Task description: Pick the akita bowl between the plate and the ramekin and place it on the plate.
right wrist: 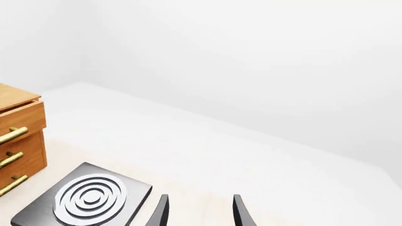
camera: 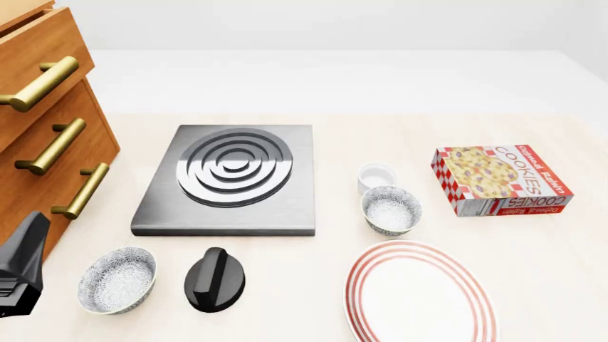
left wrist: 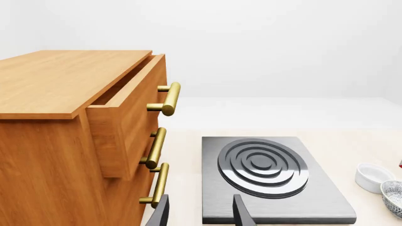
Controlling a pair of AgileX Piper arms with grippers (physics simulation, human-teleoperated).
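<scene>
A pale table (camera: 314, 285) is seen against a plain white backdrop. The bowl (camera: 391, 209) is found upright between the ramekin (camera: 376, 176), just behind it, and the plate (camera: 420, 293), near the front edge; the bowl is touched by neither gripper. A second bowl (camera: 117, 279) is set at front left beside a black knob (camera: 215, 279). A burner (camera: 230, 178) is placed mid-table, a dresser (camera: 43, 128) at left with its top drawer (left wrist: 129, 110) pulled out, a cookie box (camera: 499, 179) at right. The left gripper (left wrist: 199, 213) is held open and empty, well short of the burner. The right gripper (right wrist: 199, 212) is likewise spread with nothing between its fingers.
</scene>
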